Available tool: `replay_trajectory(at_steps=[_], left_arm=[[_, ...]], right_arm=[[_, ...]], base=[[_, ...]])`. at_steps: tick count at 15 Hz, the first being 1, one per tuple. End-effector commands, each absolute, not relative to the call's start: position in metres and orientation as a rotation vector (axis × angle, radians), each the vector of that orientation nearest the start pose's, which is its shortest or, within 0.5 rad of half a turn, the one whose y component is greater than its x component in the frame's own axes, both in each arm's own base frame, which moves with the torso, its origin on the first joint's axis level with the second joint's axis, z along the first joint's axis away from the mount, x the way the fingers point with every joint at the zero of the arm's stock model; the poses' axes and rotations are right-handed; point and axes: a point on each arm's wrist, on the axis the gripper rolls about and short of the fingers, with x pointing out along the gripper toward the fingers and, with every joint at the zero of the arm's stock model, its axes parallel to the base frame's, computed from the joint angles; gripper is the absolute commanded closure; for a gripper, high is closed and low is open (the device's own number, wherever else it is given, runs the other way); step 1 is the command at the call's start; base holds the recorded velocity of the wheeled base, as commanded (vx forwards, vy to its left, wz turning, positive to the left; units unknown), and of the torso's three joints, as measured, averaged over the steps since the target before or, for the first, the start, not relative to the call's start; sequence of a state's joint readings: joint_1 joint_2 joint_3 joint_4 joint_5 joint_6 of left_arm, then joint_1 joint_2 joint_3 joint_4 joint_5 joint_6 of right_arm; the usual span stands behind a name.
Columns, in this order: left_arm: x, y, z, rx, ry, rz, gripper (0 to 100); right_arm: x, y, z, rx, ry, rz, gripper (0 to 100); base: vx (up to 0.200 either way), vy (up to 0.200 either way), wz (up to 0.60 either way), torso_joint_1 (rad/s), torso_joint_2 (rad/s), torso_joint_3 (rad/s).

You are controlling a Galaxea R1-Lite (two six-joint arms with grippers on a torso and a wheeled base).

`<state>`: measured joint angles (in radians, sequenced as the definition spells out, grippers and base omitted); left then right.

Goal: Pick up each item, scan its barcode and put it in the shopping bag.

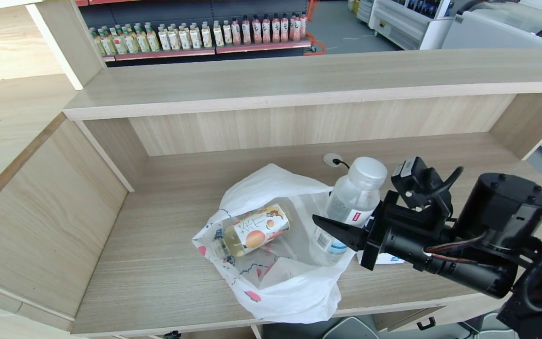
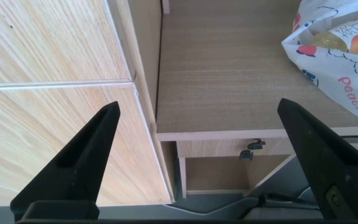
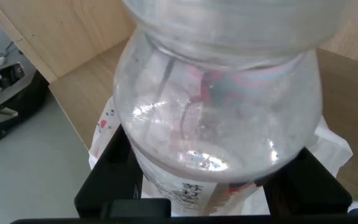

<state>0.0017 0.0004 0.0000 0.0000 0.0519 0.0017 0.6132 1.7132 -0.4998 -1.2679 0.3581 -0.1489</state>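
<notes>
My right gripper [image 1: 339, 227] is shut on a clear water bottle [image 1: 353, 202] with a white cap, held nearly upright. The bottle's lower end sits at the right side of the mouth of the white shopping bag [image 1: 275, 292]. A tea bottle [image 1: 252, 230] with an orange and white label lies on its side inside the bag. In the right wrist view the water bottle [image 3: 222, 124] stands between the black fingers [image 3: 114, 180]. My left gripper [image 2: 199, 106] is open and holds nothing, off the counter's front left corner, with the bag [image 2: 334, 68] farther away.
The bag lies on a wooden counter [image 1: 158, 263] walled by a side panel [image 1: 40, 212] on the left and a raised ledge [image 1: 299, 80] behind. A cable grommet [image 1: 333, 160] sits behind the bag. A white card [image 1: 388, 258] lies under my right arm.
</notes>
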Motion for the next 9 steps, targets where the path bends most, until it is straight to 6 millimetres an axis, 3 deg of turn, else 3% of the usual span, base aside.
replay_trajectory(at_steps=[1, 9], left_arm=[[-0.023, 0.001, 0.075, 0.002, 0.0, 0.055, 0], [-0.023, 0.001, 0.075, 0.0, 0.0, 0.054, 0]], right_arm=[[0.226, 0.169, 0.142, -0.139, -0.077, 0.972, 100], [0.232, 0.171, 0.111, -0.14, -0.106, 0.962, 100]], base=[[0.0, 0.0, 0.0, 0.0, 0.0, 0.0], [0.0, 0.0, 0.0, 0.0, 0.0, 0.0]])
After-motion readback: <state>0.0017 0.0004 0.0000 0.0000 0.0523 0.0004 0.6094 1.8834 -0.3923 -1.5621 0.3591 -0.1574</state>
